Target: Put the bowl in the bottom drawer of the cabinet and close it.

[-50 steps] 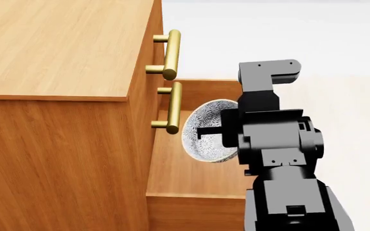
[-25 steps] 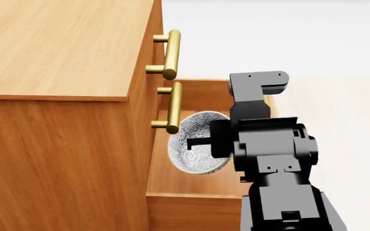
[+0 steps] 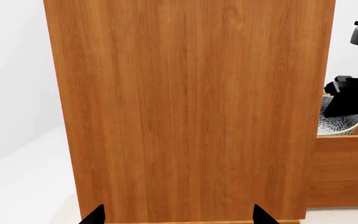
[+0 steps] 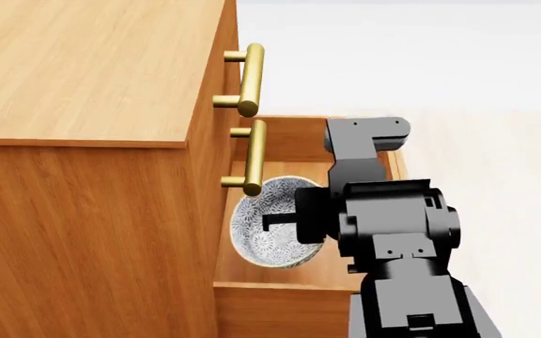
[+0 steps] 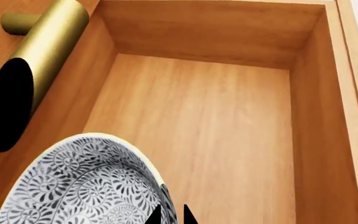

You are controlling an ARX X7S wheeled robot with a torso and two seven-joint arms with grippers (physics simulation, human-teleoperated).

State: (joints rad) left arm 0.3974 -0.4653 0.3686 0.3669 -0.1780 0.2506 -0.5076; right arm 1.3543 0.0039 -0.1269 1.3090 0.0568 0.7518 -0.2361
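The bowl (image 4: 272,222) hangs tilted on edge inside the open bottom drawer (image 4: 280,271), mouth toward the cabinet (image 4: 92,176), its rim pinched by the right claw (image 4: 284,222) reaching down.

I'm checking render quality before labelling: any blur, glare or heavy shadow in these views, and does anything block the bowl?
Head view: sharp, evenly lit, no glare; the right gripper and its arm cover part of the bowl. Right wrist view: crisp; the brass handle looms large and its end face renders flat black. Left wrist view: the cabinet side fills most of the frame, the bowl barely peeks out.
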